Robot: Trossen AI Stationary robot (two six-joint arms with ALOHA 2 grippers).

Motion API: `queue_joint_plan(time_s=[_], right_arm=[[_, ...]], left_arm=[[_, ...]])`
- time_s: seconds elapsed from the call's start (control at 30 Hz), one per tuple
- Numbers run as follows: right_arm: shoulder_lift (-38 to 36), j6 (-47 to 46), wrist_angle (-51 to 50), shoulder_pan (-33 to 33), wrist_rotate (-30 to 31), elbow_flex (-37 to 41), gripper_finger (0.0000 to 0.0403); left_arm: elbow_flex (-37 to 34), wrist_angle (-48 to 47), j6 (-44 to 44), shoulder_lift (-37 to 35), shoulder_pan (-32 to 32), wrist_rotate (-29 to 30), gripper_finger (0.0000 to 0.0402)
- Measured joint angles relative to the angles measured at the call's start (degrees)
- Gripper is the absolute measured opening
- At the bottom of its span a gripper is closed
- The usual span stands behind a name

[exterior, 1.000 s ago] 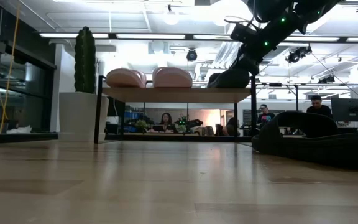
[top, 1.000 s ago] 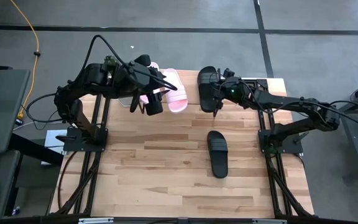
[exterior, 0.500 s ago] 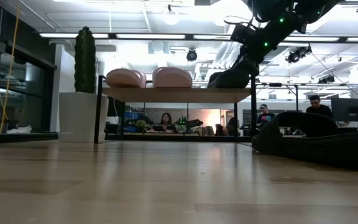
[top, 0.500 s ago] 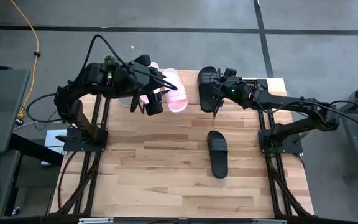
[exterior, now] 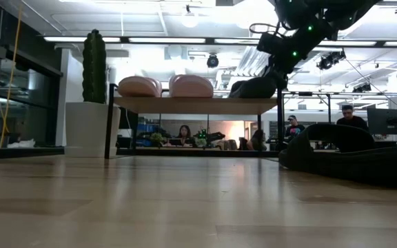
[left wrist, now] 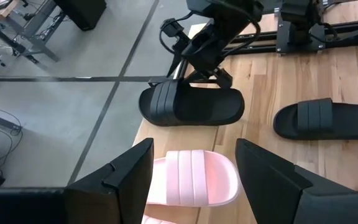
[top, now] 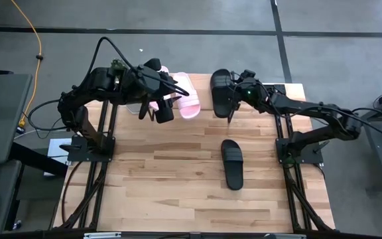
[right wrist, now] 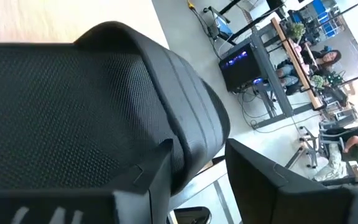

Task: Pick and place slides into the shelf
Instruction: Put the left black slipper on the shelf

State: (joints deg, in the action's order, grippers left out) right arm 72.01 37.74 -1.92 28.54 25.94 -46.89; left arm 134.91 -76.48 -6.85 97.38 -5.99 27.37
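Observation:
Two pale pink slides (exterior: 140,86) (exterior: 191,85) and one black slide (top: 221,93) lie sole down on the shelf's wooden top (exterior: 195,104) at the table's far edge. A second black slide (top: 231,164) lies flat on the table. My right gripper (right wrist: 197,180) is open at the shelved black slide's right side, with that slide's side edge (right wrist: 188,158) between its fingers. My left gripper (left wrist: 194,186) hangs open above the pink slide (left wrist: 194,177) nearest the black one. My right gripper's fingers stand on either side of the shelved black slide's side edge (right wrist: 188,158), coming slanting down from the table's right. A gap shows between the edge and one finger (right wrist: 272,186). Whether the other finger (right wrist: 145,180) touches the slide, I cannot tell.
A white pot with a tall cactus (exterior: 94,103) stands to the left of the shelf. Bare wooden table (top: 178,192) lies between the shelf and the near edge. People sit at desks (exterior: 183,132) in the room beyond.
My right gripper's wrist has turned a little and edged toward the table's right edge. The black slide stays where it lay on the shelf.

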Motion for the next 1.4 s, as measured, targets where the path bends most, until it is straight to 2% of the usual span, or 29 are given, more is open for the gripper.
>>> queue_joint_plan(time_s=[0.1,0.2,0.4,0.47,0.57,1.0,1.4], right_arm=[[0.5,-0.2,0.3,0.3,0.0,0.0,0.0136],[1.1,-0.4,0.3,0.3,-0.5,0.0,0.0116],[2.1,-0.7,1.0,0.3,-1.7,-0.1,0.0023],[2.2,-0.8,1.2,0.3,-1.8,-0.1,0.0009],[2.3,-1.5,2.3,0.3,-1.9,-0.1,0.0017],[2.4,-4.5,-2.3,-3.8,-1.1,-4.2,0.0002],[3.4,-3.2,-2.1,-5.3,1.1,-5.2,0.0]], left_arm=[[0.0,0.0,0.0,0.0,0.0,0.0,0.0214],[0.0,0.0,0.0,0.0,0.0,0.0,0.0214],[0.0,0.1,0.1,0.0,0.0,0.0,0.0214],[0.0,0.1,0.1,0.0,0.0,0.0,0.0214],[0.0,0.1,0.1,0.0,0.0,0.0,0.0214],[0.0,0.1,0.2,0.0,0.0,0.0,0.0214],[0.0,0.1,0.7,0.0,0.0,0.0,0.0213]])
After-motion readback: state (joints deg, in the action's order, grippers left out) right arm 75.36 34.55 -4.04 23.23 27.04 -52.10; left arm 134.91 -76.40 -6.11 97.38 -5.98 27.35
